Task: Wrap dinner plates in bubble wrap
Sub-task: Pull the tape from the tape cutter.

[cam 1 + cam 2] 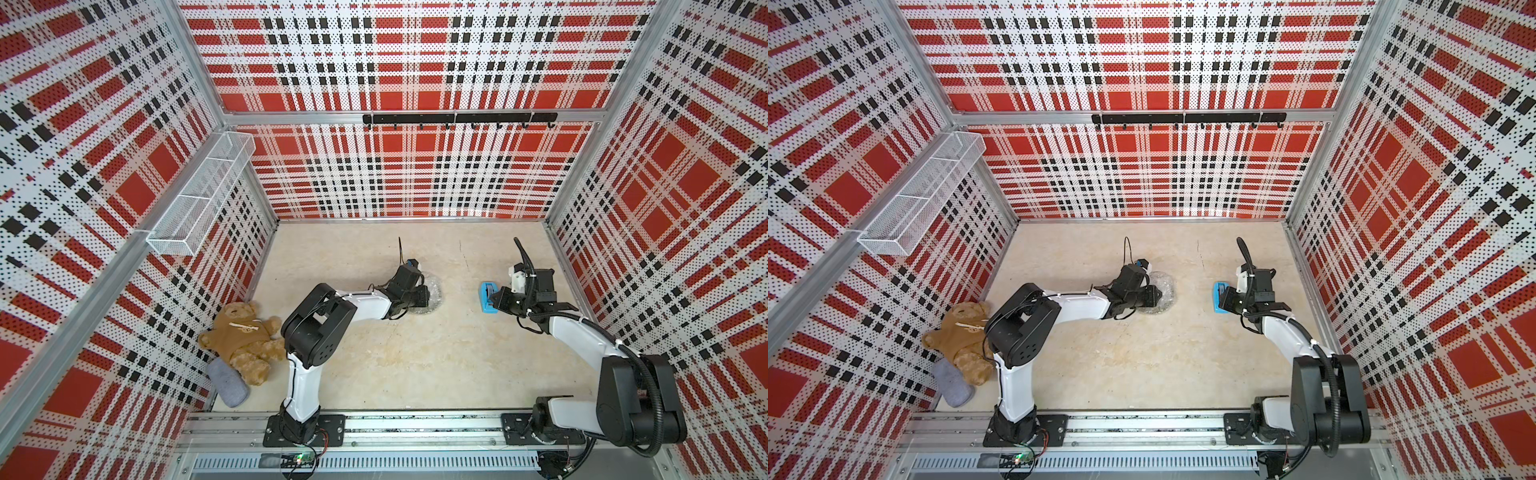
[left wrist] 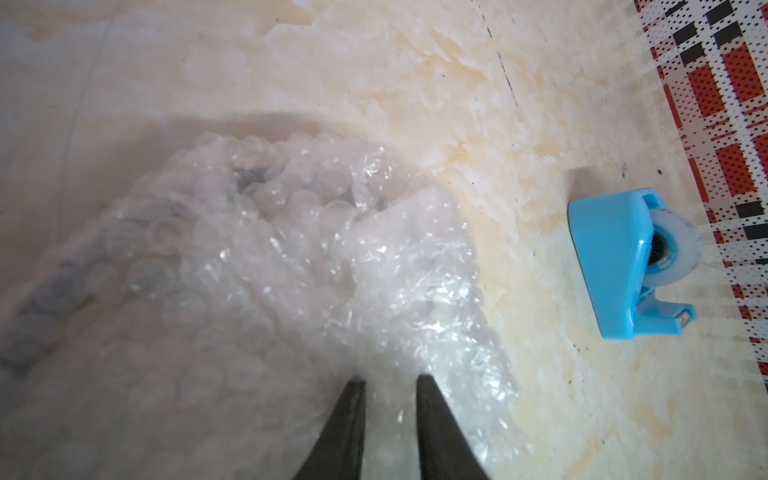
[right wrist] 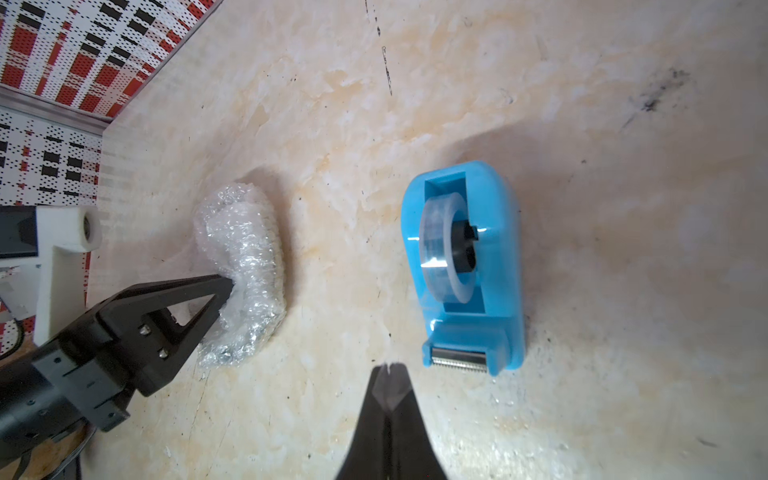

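The bubble wrap (image 1: 433, 296) (image 1: 1163, 286) is bunched into a round bundle at mid-table. The dinner plate is hidden inside it; only dark patches show through the bubble wrap (image 2: 291, 257) in the left wrist view. My left gripper (image 2: 390, 380) (image 1: 423, 297) rests on the bundle, its jaws pinching a fold of wrap. One of its fingers (image 3: 208, 291) presses into the bundle's edge (image 3: 245, 257). My right gripper (image 3: 389, 368) (image 1: 495, 300) is shut beside the cutter end of the blue tape dispenser (image 3: 469, 266) (image 1: 487, 297), with a small clear bit of tape at its tips.
A teddy bear (image 1: 245, 336) and a grey cloth roll (image 1: 228, 382) lie at the front left by the wall. A wire basket (image 1: 199, 195) hangs on the left wall and a black hook rail (image 1: 457, 118) on the back wall. The tape dispenser (image 2: 615, 266) stands right of the bundle.
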`<state>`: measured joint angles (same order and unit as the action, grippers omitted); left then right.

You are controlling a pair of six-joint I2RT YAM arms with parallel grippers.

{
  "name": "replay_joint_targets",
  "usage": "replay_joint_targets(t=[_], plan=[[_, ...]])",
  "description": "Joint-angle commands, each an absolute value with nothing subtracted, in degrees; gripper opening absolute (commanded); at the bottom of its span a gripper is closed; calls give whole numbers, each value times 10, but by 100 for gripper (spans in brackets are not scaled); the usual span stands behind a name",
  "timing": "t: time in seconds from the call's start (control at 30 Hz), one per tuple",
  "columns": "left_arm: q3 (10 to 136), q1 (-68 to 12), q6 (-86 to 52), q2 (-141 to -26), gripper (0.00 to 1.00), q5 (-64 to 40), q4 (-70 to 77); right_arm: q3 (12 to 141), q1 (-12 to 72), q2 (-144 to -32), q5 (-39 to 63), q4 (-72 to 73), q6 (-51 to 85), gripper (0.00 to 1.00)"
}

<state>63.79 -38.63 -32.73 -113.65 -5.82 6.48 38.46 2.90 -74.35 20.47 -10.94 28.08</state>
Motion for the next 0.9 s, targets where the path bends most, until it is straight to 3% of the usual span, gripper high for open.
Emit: replay_joint_targets(t=[0.0, 0.87], plan=[[612, -383, -323, -1178, 27, -61, -20, 389, 31, -716, 192, -146, 280, 0], [616, -381, -323, -1188, 27, -69, -20, 522, 30, -758, 190, -230, 248, 0]])
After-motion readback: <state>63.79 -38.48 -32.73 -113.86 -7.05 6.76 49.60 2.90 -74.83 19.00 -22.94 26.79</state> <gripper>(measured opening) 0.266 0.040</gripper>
